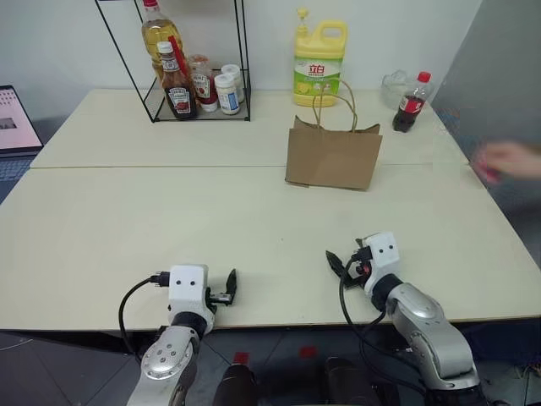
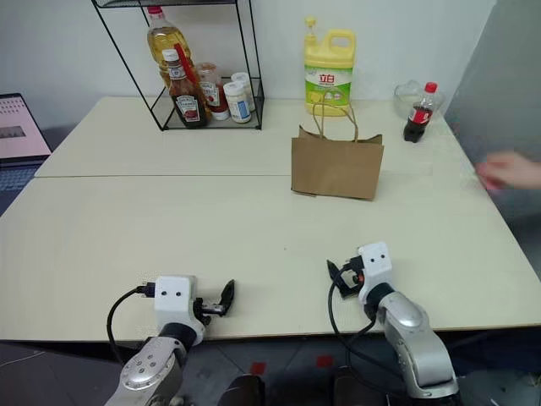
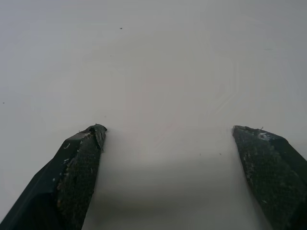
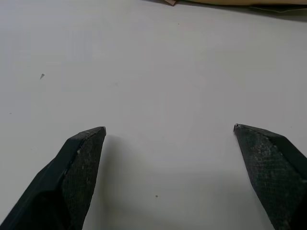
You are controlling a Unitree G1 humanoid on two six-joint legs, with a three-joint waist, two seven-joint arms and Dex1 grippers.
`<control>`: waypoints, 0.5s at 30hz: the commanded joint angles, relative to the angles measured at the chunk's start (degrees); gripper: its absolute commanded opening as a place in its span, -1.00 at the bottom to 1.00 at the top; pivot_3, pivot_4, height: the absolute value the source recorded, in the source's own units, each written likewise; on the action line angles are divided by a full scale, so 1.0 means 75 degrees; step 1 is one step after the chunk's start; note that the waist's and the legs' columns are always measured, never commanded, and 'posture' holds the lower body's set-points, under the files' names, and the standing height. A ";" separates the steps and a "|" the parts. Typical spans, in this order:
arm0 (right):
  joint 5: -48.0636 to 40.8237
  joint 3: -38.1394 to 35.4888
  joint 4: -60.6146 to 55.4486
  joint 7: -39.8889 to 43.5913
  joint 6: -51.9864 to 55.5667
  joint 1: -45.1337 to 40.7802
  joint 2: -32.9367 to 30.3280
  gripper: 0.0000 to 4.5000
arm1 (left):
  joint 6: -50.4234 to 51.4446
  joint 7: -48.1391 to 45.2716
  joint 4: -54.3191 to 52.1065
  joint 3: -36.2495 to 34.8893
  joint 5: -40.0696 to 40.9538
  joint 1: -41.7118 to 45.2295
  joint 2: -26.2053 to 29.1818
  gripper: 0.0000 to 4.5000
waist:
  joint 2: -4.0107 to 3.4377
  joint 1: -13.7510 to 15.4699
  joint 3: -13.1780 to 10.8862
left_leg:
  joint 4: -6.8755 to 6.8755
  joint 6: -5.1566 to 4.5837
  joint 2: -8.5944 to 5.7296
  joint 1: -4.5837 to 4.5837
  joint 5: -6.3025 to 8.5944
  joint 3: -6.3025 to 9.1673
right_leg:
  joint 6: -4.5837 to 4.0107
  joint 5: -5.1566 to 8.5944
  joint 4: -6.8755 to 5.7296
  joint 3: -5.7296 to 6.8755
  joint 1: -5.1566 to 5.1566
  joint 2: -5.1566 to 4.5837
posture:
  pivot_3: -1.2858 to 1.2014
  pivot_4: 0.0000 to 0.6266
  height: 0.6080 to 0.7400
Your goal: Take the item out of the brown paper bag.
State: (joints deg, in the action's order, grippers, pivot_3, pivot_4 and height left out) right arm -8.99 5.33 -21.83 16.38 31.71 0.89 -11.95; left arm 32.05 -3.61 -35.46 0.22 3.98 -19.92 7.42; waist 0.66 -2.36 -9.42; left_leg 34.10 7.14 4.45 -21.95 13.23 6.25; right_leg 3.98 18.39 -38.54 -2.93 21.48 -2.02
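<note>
From the head views we see the brown paper bag upright on the worktop, well beyond both end effectors; its contents stay hidden from us. Left wrist view: left end effector spread open, empty. Right wrist view: right end effector likewise open.

The brown paper bag stands upright, its walls hiding whatever lies inside. At the table's right edge a person's hand is blurred, while a laptop is cut off at left.
</note>
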 commanded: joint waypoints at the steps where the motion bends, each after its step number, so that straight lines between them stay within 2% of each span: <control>1: -0.0005 -0.0044 -0.0325 0.0016 -0.0075 0.0081 -0.0092 1.00 | 0.0093 0.0149 0.0077 -0.0109 -0.0164 -0.0023 0.0017 0.99 | 0.0001 0.0003 0.0000 | 0.0000 0.0000 0.0000 0.0000 0.0000 0.0000 | 0.0000 0.0000 0.0000 0.0000 0.0000 0.0000 | 0.03 -0.52 1.00; 5: 0.0016 -0.0243 -0.0706 -0.0193 -0.0021 0.0470 -0.0146 1.00 | 0.0118 -0.0088 0.0382 0.0065 -0.0016 0.0382 0.0089 0.99 | 0.0002 0.0028 -0.0001 | 0.0000 0.0000 0.0000 -0.0001 0.0000 0.0000 | 0.0000 0.0000 0.0000 0.0001 0.0000 0.0000 | 0.03 -0.52 1.00; 8: -0.0021 -0.0529 -0.0857 -0.0347 0.0076 0.0396 -0.0163 1.00 | 0.0288 -0.0443 0.0766 -0.0037 0.0252 0.1175 0.0233 0.99 | 0.0001 0.0088 -0.0003 | 0.0000 0.0000 -0.0001 -0.0001 0.0000 0.0001 | 0.0003 -0.0001 -0.0001 0.0002 -0.0001 0.0000 | 0.03 -0.52 1.00; 13: 0.0170 -0.0700 -0.0784 -0.0179 0.0650 -0.0728 -0.0880 1.00 | 0.0347 -0.1640 0.1614 -0.0249 0.0816 0.3073 0.1006 0.99 | 0.0013 0.0072 -0.0024 | 0.0010 0.0001 -0.0002 -0.0008 -0.0003 0.0001 | 0.0024 -0.0018 -0.0007 0.0003 0.0005 0.0001 | 0.03 -0.52 1.00; 15: 0.0085 -0.0750 -0.0677 -0.0057 0.0869 -0.1382 -0.1097 1.00 | 0.0356 -0.2151 0.2059 -0.0333 0.1049 0.3823 0.1386 0.99 | 0.0012 0.0059 -0.0024 | 0.0009 0.0000 -0.0002 -0.0009 -0.0004 0.0004 | -0.0005 -0.0035 -0.0008 0.0004 0.0005 0.0003 | 0.03 -0.52 1.00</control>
State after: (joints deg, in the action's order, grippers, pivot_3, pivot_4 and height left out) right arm -7.90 0.57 -25.37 15.02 37.29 -7.17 -19.67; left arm 35.10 -16.62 -20.85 -1.35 10.11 6.16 16.39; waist 0.75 -1.92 -9.60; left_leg 34.17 7.14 4.43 -22.00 13.20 6.28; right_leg 3.88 18.14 -38.60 -2.91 21.51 -2.00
